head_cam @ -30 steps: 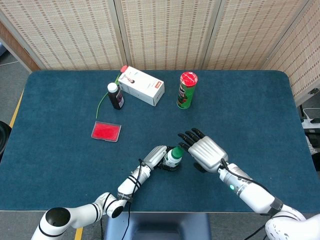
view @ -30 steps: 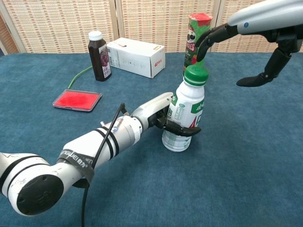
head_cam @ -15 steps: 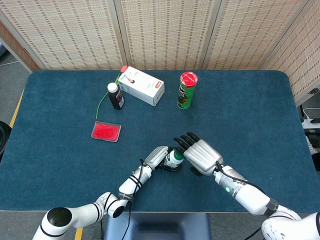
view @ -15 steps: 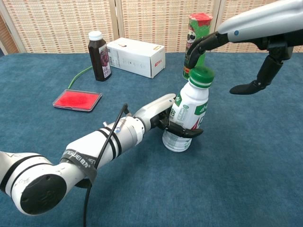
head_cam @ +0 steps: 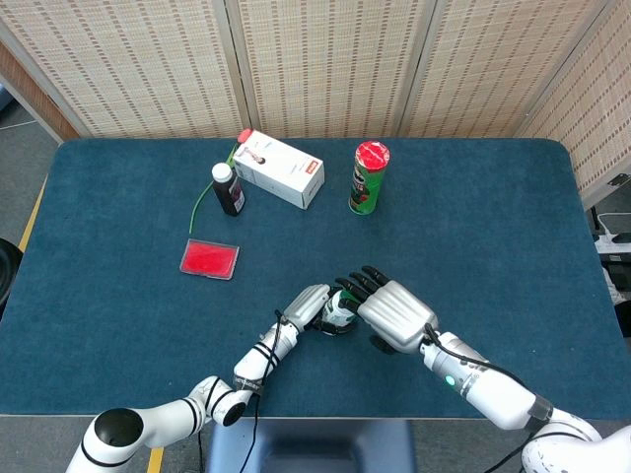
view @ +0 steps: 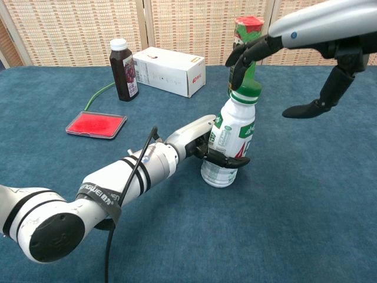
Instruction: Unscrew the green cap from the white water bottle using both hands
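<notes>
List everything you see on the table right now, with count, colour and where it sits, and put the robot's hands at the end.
water bottle: 1, white, near centre, upright
cap: 1, green, on the bottle
juice bottle: 1, dark with white cap, far left
carton: 1, white, lying beside the juice bottle
chip can: 1, green with red lid, far centre
tray: 1, red, left
cable: 1, green, by the juice bottle
table: 1, blue
left hand: grips the bottle body
right hand: fingers over the cap

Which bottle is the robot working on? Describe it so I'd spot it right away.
Look at the near edge of the blue table, where the two robot hands meet. The left robot hand grips a white water bottle with a green label. Its green cap sets it apart from the dark bottle and green can farther back.
</notes>
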### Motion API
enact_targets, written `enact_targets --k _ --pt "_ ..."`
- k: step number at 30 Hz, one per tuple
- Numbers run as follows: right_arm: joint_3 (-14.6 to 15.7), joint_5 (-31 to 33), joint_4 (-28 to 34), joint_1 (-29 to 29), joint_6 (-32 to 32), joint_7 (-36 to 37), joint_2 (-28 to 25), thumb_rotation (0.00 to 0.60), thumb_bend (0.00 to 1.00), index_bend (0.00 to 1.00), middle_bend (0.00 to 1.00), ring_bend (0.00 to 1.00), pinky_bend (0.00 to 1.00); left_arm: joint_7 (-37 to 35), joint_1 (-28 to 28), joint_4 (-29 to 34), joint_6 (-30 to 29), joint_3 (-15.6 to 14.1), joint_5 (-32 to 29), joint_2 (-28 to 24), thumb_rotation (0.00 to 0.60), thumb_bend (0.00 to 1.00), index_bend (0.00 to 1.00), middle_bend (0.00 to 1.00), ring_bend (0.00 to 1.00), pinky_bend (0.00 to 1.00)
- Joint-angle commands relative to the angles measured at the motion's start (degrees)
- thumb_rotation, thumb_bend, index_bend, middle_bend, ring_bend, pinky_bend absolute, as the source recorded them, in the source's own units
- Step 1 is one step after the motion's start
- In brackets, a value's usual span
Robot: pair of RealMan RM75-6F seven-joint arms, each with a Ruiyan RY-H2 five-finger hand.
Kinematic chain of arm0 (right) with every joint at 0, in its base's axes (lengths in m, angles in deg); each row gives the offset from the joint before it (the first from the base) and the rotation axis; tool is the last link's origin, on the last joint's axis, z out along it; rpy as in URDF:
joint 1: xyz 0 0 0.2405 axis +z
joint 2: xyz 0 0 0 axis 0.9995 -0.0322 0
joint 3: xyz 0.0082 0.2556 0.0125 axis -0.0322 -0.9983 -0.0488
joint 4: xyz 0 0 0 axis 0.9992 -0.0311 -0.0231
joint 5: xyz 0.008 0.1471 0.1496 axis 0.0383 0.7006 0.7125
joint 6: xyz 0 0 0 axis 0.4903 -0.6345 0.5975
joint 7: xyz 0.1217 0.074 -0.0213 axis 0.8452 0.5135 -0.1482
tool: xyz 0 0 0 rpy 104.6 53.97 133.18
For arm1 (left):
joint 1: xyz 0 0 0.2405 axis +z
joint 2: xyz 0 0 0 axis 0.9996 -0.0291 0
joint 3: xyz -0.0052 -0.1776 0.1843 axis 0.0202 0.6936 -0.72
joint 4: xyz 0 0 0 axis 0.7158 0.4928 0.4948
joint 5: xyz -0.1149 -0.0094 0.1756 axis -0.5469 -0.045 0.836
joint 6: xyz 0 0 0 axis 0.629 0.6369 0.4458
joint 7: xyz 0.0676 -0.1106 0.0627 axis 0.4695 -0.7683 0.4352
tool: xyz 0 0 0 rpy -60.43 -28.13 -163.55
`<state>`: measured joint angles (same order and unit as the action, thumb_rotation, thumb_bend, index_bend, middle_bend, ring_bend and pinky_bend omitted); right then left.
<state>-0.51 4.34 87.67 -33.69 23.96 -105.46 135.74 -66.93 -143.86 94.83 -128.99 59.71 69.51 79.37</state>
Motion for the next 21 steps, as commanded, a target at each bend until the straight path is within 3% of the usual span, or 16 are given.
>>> enact_targets --k 1,9,21 --pt "-0.53 -1.12 -0.99 -1.01 -1.53 0.71 0.12 0.600 0.29 0.21 0.00 0.00 0.00 -0.01 0.05 0.02 -0.13 -0.03 0.03 -0.02 0.600 0.93 0.71 0.96 0.63 0.56" --pt "0.06 2.32 -4.21 -0.75 -1.89 -1.77 1.58 0.600 0.29 0.19 0.00 0.00 0.00 0.60 0.17 0.86 -0.50 -0.17 0.18 -0.34 0.600 0.93 0.71 0.96 0.63 0.56" --pt "0.51 5.47 -2.85 0.97 -1.62 -4.92 2.10 0.600 0.29 0.19 0.00 0.00 0.00 0.67 -0.19 0.14 -0.11 -0.03 0.01 0.15 0.600 0.93 0.71 0.96 0.63 0.56"
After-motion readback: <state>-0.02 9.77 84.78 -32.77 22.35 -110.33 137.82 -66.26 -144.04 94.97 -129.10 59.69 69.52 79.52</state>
